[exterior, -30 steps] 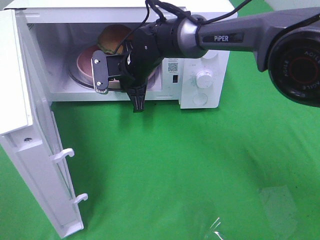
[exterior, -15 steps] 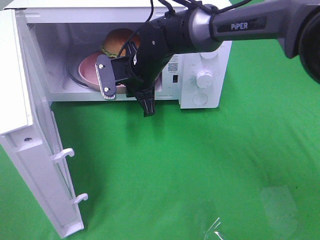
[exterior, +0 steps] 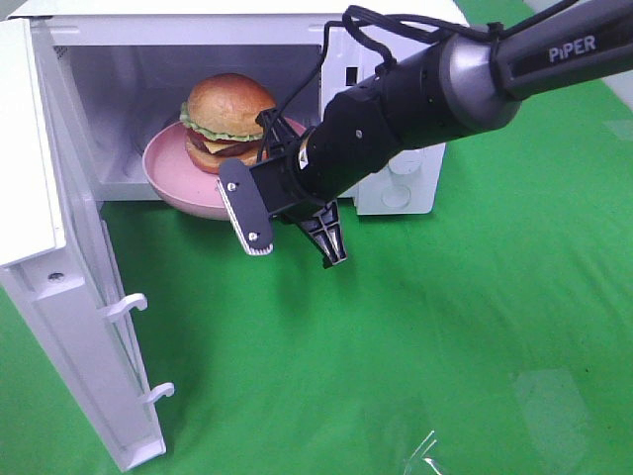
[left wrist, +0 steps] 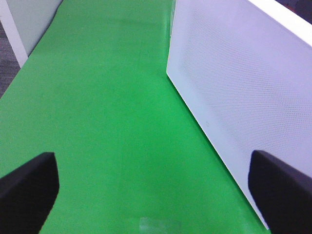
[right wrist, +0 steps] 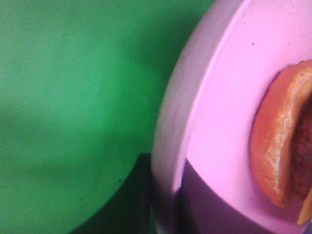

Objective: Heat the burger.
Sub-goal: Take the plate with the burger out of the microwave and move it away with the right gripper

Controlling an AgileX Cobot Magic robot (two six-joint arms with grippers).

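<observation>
The burger point(exterior: 226, 119), with golden bun, lettuce and cheese, sits on a pink plate point(exterior: 163, 163) at the mouth of the open white microwave point(exterior: 410, 198). The plate's front rim hangs out over the sill. My right gripper point(exterior: 282, 163) is shut on the plate's right rim. In the right wrist view the dark fingers point(right wrist: 141, 195) clamp the plate's rim point(right wrist: 168, 126), with the burger's bun point(right wrist: 278, 146) beside them. My left gripper point(left wrist: 155, 195) is open over the green cloth with nothing in it, beside the outer face of the microwave's door point(left wrist: 234, 87).
The microwave's door point(exterior: 49, 247) stands swung wide open at the left, with two white latch hooks point(exterior: 124, 307) sticking out. Green cloth point(exterior: 445, 327) covers the table. A clear patch of film point(exterior: 549, 396) lies at the front right.
The right arm has drawn back toward the front right, and the plate with the burger has come from deep inside the microwave out to its mouth. The burger now shows in full.
</observation>
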